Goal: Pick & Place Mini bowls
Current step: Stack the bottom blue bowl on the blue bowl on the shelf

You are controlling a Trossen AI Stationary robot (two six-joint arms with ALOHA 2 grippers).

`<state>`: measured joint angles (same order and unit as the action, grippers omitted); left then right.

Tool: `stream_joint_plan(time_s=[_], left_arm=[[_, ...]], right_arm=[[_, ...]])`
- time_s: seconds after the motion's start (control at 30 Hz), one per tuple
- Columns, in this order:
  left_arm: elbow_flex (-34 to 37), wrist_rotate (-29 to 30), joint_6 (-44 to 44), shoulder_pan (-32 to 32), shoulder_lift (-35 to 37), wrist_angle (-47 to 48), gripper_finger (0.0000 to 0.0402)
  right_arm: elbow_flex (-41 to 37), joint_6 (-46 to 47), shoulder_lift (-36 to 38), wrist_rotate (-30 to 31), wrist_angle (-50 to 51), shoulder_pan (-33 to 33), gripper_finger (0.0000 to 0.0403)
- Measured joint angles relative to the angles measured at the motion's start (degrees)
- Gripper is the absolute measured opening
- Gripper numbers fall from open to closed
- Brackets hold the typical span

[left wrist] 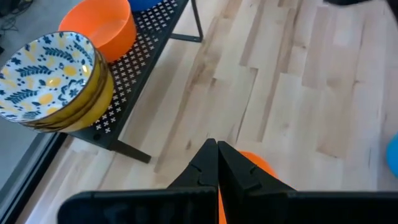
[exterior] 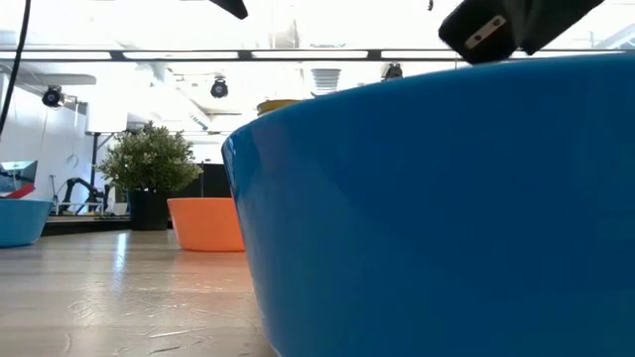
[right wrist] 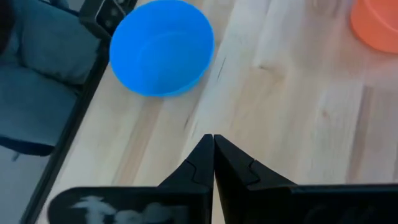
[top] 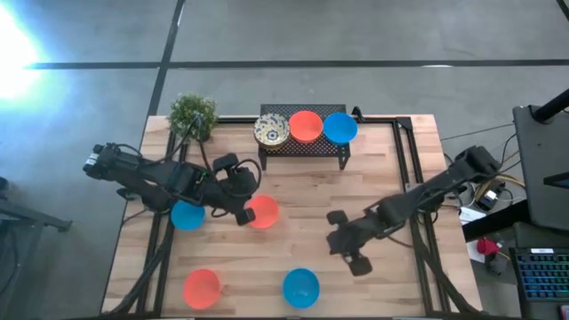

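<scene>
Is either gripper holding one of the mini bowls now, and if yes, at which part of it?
No. The left gripper is shut on nothing above an orange-red bowl. The right gripper is shut and empty over bare table.

Grey floor with dark seams, bright glare at left

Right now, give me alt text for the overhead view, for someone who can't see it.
Seven mini bowls sit on a wooden table: three on a black mesh rack, four loose. The left hand and right hand are both shut and empty, over the tabletop.
</scene>
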<state>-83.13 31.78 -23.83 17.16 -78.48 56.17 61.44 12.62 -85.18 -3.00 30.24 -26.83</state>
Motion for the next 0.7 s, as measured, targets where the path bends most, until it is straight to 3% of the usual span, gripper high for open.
stream_joint_plan(time_s=[0.37, 0.7], left_arm=[[0.0, -1.3, 1.7, 0.7, 0.0, 0.0, 0.0000], [0.0, -1.3, 4.9, 1.1, 0.0, 0.3, 0.0000]], right_arm=[[8.6, 2.1, -8.8, -0.7, 1.8, 0.1, 0.0013], [17.4, 6.1, -16.6, -0.9, 2.6, 0.1, 0.0109]])
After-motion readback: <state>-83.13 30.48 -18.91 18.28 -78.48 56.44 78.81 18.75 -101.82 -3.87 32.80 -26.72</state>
